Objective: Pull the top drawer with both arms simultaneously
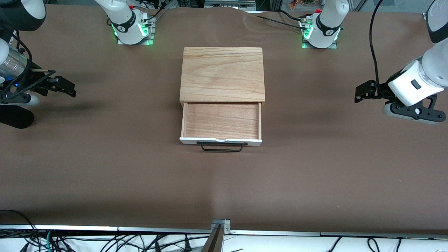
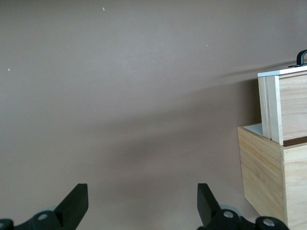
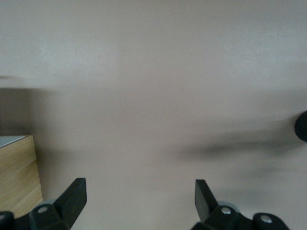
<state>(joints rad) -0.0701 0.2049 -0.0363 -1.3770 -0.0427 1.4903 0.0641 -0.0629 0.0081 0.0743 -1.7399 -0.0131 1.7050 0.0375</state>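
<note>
Mid-table we've got the top drawer pulled out of its cabinet (black handle untouched), well apart from both the left gripper and right gripper, each spread wide, empty, hanging over bare tabletop.

The worktop wears a matt brown covering, smooth with faint creases near the bases, while the cabinet is light wood with a strong visible grain and a satin, unvarnished look. The top drawer has the same pale wood inside, a smooth white painted front and a thin black wire handle. The arms show glossy white plastic shells, and each end effector is matt black.
</note>
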